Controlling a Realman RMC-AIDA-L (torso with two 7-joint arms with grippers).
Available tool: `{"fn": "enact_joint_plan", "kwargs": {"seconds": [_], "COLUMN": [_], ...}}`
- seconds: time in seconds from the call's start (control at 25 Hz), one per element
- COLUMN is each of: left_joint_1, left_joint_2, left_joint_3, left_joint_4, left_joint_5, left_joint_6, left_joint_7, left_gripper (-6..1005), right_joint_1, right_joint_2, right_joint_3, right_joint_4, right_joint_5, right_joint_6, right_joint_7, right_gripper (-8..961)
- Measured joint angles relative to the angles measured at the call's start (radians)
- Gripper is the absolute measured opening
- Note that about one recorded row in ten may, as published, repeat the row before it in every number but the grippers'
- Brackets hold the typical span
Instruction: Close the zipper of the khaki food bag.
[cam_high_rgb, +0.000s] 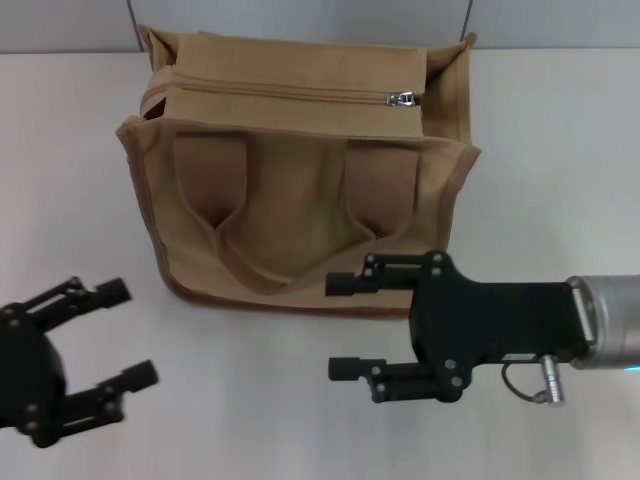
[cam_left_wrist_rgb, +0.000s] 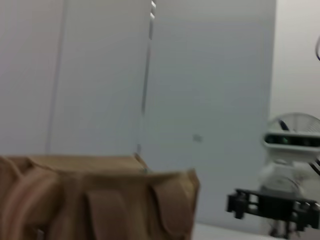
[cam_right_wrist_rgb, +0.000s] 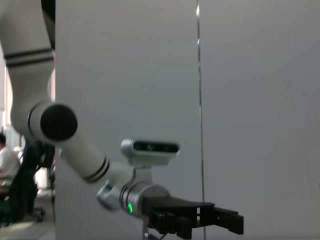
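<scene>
The khaki food bag (cam_high_rgb: 300, 180) stands upright at the back middle of the white table, strap handles facing me. Its zipper (cam_high_rgb: 280, 92) runs along the top, with the silver pull tab (cam_high_rgb: 404, 99) near the bag's right end. My right gripper (cam_high_rgb: 345, 326) is open and empty, in front of the bag's lower right, fingers pointing left. My left gripper (cam_high_rgb: 128, 333) is open and empty at the front left, apart from the bag. The left wrist view shows the bag (cam_left_wrist_rgb: 100, 200) and the right gripper (cam_left_wrist_rgb: 235, 205) beyond it. The right wrist view shows the left gripper (cam_right_wrist_rgb: 235, 222).
The white table (cam_high_rgb: 560, 170) spreads around the bag. A grey panel wall (cam_high_rgb: 300, 20) stands right behind the bag.
</scene>
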Motion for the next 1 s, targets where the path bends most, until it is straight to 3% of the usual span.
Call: {"fn": "enact_joint_plan", "kwargs": {"seconds": [0.36, 1.0], "left_joint_1": [-0.051, -0.053], "left_joint_2": [-0.035, -0.048], "left_joint_3": [0.007, 0.005], "left_joint_4": [0.004, 0.002], "left_joint_5": [0.069, 0.069], "left_joint_6": [-0.113, -0.118], "left_joint_7": [0.015, 0.015], "left_gripper": [802, 802], "right_joint_1": [-0.004, -0.003], "right_joint_2": [0.007, 0.006], "right_joint_3": [-0.012, -0.013], "right_joint_4": [0.042, 0.052], "right_joint_5": [0.008, 0.022], "right_joint_6": [0.089, 0.09], "right_joint_7": [-0.005, -0.006], "right_gripper": [670, 671]}}
